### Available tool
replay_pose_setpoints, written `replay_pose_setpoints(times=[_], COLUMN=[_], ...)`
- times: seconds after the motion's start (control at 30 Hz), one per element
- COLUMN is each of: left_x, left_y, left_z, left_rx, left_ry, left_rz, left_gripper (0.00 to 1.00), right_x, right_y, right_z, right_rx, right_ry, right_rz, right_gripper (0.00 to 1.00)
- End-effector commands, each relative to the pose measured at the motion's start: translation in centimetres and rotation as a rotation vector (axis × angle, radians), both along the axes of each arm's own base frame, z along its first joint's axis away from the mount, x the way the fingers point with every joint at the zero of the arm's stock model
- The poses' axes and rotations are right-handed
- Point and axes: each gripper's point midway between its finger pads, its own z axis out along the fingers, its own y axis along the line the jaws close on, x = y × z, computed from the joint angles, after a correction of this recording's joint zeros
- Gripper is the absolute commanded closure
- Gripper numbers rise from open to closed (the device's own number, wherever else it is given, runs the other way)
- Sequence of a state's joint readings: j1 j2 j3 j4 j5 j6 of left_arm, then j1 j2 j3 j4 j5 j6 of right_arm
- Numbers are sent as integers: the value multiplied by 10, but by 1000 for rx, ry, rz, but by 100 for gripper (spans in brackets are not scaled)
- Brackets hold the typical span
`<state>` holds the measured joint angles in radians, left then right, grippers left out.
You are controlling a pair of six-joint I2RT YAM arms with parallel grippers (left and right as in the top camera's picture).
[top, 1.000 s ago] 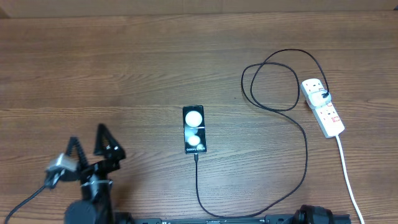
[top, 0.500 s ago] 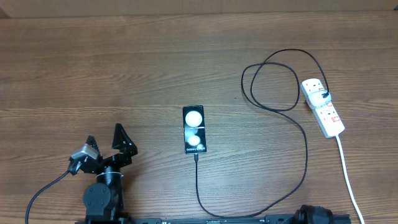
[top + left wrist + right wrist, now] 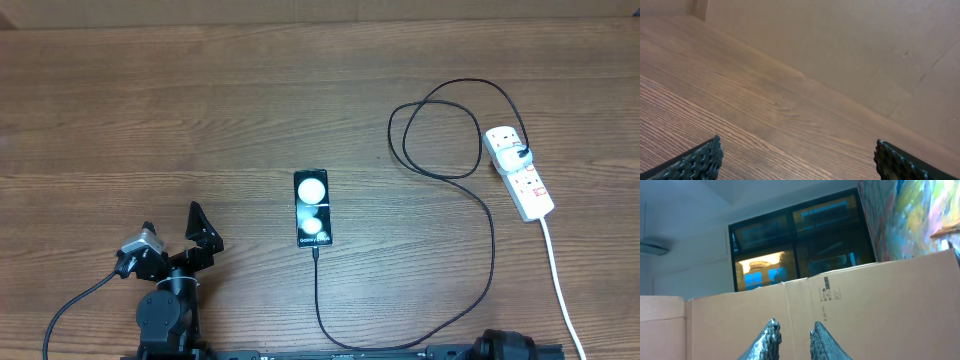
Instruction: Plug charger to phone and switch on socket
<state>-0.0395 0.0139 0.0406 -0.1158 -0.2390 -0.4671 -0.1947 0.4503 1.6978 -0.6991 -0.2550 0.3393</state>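
Note:
The black phone lies face up mid-table with two white circles on its face. The charger, a thin black cable, runs from a connector tip at the phone's near end, loops round the right side and reaches a plug on the white socket at the right. My left gripper stands open and empty left of the phone, near the front edge; in the left wrist view the left gripper frames bare wood. The right gripper points up at a cardboard wall, slightly open, holding nothing.
The socket's white cord runs down to the front right edge. The right arm's base sits at the front edge. A cardboard wall borders the table's far side; the same cardboard wall fills the right wrist view below a window.
My left arm has shifted right, toward the phone, with its gripper still open. Phone, cable and socket have not moved.

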Motion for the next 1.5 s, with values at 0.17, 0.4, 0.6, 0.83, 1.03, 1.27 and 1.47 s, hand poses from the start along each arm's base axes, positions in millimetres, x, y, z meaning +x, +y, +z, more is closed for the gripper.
replay_pose_setpoints(times=[0.17,0.4,0.6,0.83,1.03,1.27,1.47], left_x=[0,1,1,1,1,1,1], left_y=[-2,0,0,0,0,0,0], left_z=[-1,-1,-1,-1,-1,-1,-1], left_rx=[21,21,21,21,21,21,21], left_ry=[-3,-14,-12,-12,-12,-12,-12], left_rz=[-9,-2,-2,-2,-2,-2,-2], left_gripper=[1,1,0,0,0,0,1], right_x=[-6,-29,-66,-73,-75,-76,-77], right_y=[0,1,0,-2,-6,-7,-10], right_z=[-2,-3,-8,-9,-9,-9,-9], right_rx=[49,45,48,52,67,68,72], right_ry=[1,-43,-113,-125,-134,-133,-132], right_rz=[44,84,102,111,92,110,142], right_gripper=[79,79,79,79,79,79,78])
